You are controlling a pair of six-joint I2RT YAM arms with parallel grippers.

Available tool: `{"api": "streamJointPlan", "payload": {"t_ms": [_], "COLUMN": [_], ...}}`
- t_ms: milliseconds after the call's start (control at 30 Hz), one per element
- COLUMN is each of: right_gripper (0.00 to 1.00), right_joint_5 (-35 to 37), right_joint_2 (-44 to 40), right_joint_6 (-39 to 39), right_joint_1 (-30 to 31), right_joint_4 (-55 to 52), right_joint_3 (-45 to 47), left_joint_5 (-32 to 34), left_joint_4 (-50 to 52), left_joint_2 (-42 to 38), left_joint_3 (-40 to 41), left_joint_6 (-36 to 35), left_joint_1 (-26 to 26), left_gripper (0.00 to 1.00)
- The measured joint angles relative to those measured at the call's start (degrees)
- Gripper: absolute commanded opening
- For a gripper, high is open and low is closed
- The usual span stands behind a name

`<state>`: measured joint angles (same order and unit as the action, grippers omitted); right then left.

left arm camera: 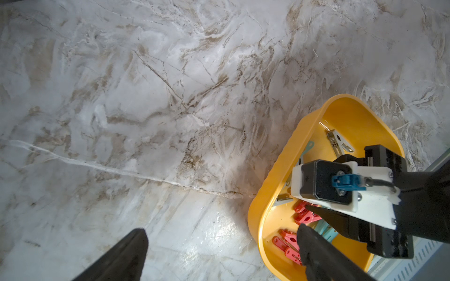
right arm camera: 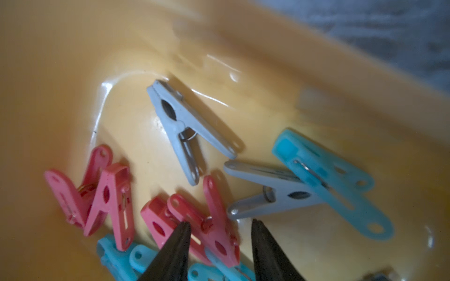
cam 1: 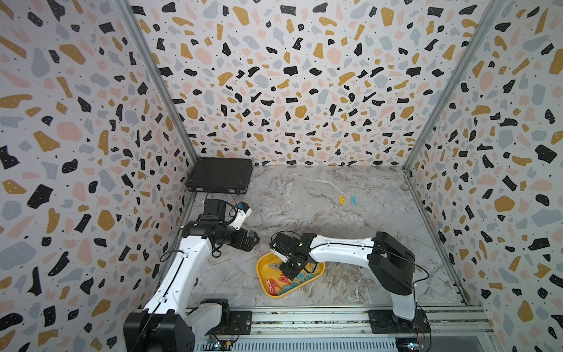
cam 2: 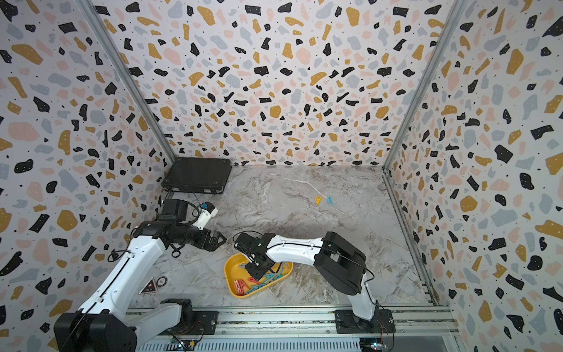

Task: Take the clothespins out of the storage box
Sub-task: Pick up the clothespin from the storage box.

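Clothespins (right arm camera: 214, 209) below right tool (right arm camera: 220, 226), tips down inside storage box (right arm camera: 73, 73)

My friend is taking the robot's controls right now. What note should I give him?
Left gripper: open, empty, hovering beside the storage box.
Right gripper: open, down inside the box, jaws astride a red clothespin, not closed on it.
Done: a yellow clothespin and a teal clothespin lie out on the table.
To do: the other clothespins, red, teal and grey, in the box.
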<state>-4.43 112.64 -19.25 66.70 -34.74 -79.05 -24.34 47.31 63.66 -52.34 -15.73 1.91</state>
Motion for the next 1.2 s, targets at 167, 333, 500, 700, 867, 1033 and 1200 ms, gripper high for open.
{"api": "streamJointPlan", "payload": {"t_ms": [167,333,500,700,867,1033,1200], "right_gripper": [0.44,0.35,0.25,0.22,0.22,0.22,0.22], "right_joint_5": [1.0,2.2,3.2,3.8,4.0,4.2,4.7], "right_joint_2": [1.0,1.0,0.9,-0.4,-2.8,-6.8,-10.8], "right_joint_6": [0.3,0.3,0.3,0.2,0.2,-0.3,-1.2], "right_joint_1": [0.0,0.0,0.0,0.0,0.0,0.0,-0.1], "right_joint_4": [0.0,-0.2,-0.2,-0.5,-1.3,-1.5,-1.9], "right_joint_3": [0.0,-0.1,0.0,0.7,1.2,1.5,1.7], "left_joint_5": [0.0,0.0,0.0,0.0,0.0,0.1,0.3], "left_joint_4": [0.0,0.0,0.0,0.0,0.0,0.0,0.0], "left_joint_2": [0.0,0.0,0.0,0.0,0.0,0.0,0.0], "left_joint_3": [0.2,0.2,0.2,0.2,0.2,0.2,0.2], "left_joint_6": [0.0,0.0,0.0,0.0,0.0,0.0,0.0], "left_joint_1": [0.0,0.0,0.0,0.0,0.0,0.0,0.0], "left_gripper": [1.00,1.00,1.00,1.00,1.00,1.00,1.00]}}
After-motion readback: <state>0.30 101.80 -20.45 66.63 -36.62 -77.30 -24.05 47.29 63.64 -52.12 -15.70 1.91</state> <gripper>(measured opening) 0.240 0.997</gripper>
